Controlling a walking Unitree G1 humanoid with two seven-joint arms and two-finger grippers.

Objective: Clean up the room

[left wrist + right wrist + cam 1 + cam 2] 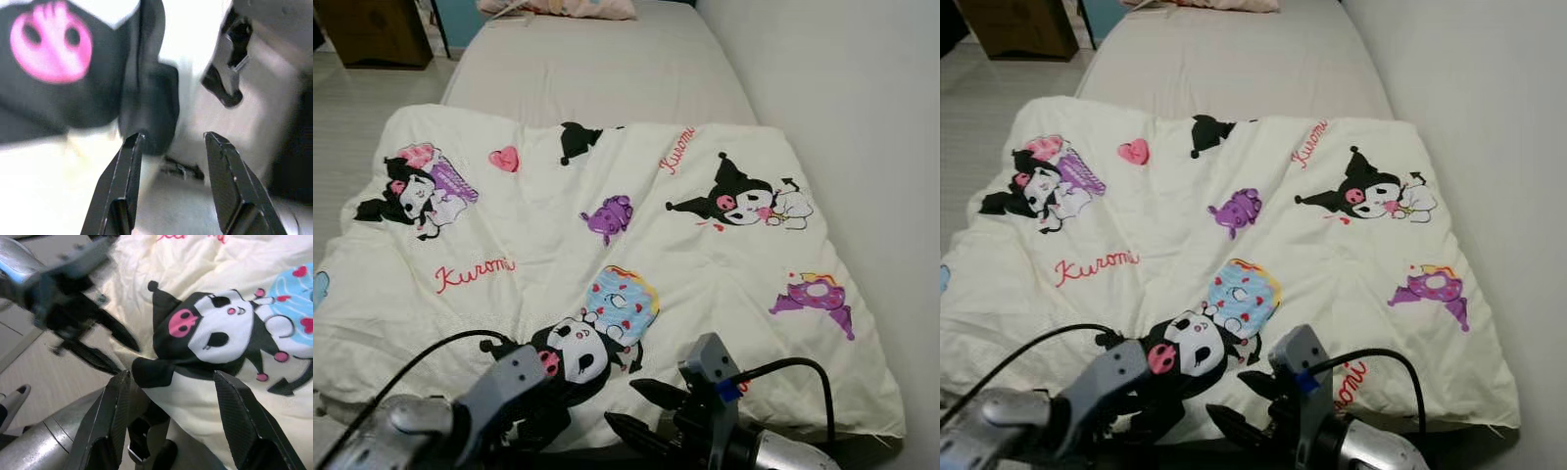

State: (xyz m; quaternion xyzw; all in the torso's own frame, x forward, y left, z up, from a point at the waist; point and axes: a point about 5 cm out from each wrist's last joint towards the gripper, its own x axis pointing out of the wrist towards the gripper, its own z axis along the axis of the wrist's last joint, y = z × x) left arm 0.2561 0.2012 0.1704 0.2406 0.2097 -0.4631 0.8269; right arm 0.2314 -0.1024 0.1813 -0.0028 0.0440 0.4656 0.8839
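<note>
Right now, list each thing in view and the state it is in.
blanket: spread over the near half of the bed, wrinkled
mattress: bare at the far end
pillow: lying at the head
left gripper: fingers open at the blanket's near edge
right gripper: fingers open, holding nothing

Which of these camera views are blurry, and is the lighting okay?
Left wrist view: the blanket print is soft and smeared, though the left claw itself is sharp. Right wrist view: the blanket print is crisp, but the left claw is motion-blurred. Both eye views: even, soft light, no glare, slightly soft detail on the bed.
</note>
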